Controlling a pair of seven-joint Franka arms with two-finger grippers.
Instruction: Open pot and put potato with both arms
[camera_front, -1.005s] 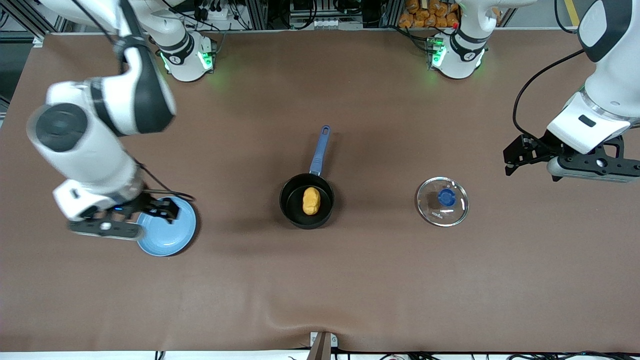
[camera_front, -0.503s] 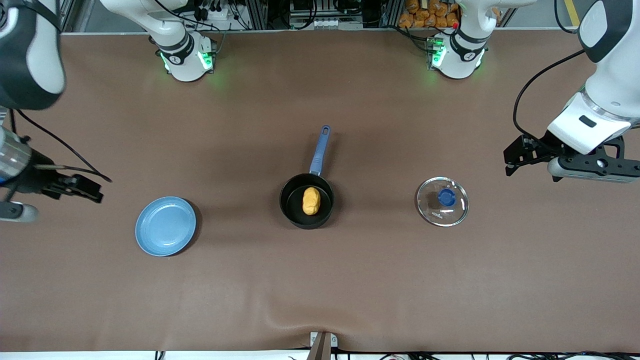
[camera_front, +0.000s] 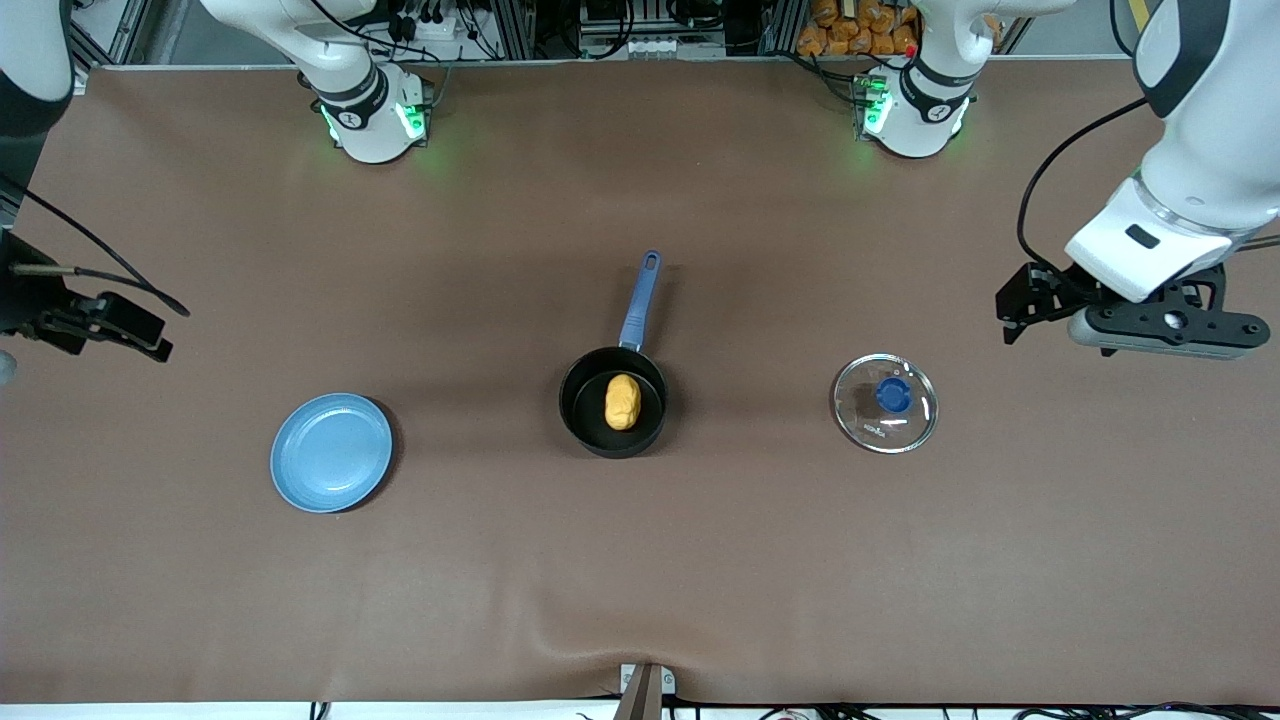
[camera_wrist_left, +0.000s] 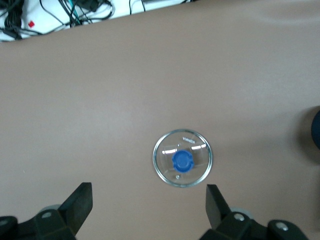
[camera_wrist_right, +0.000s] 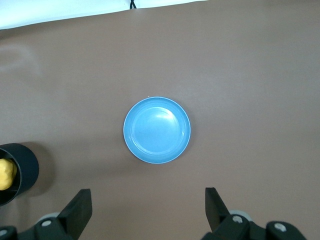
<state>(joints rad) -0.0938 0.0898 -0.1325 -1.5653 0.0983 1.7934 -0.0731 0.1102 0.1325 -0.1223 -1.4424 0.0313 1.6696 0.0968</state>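
The black pot (camera_front: 580, 400) with its blue handle (camera_front: 640, 298) stands open mid-table. The yellow-orange potato (camera_front: 622, 402) lies inside it. The glass lid (camera_front: 885, 403) with a blue knob lies flat on the table toward the left arm's end. My left gripper (camera_front: 1012, 315) is open and empty, up over bare table by the lid; the lid shows in the left wrist view (camera_wrist_left: 182, 158) past that gripper (camera_wrist_left: 148, 192). My right gripper (camera_front: 140, 328) is open and empty, high over the right arm's end of the table. Its wrist view shows the gripper (camera_wrist_right: 147, 195), the pot (camera_wrist_right: 22, 170) and the potato (camera_wrist_right: 5, 174).
A flat light-blue plate (camera_front: 331, 452) lies on the table toward the right arm's end, also seen in the right wrist view (camera_wrist_right: 156, 129). The brown mat has a raised wrinkle (camera_front: 640, 650) at the edge nearest the front camera.
My right arm has swung up from over the plate toward its own end of the table. My left gripper has shifted slightly toward the middle. Pot, potato and lid have not moved.
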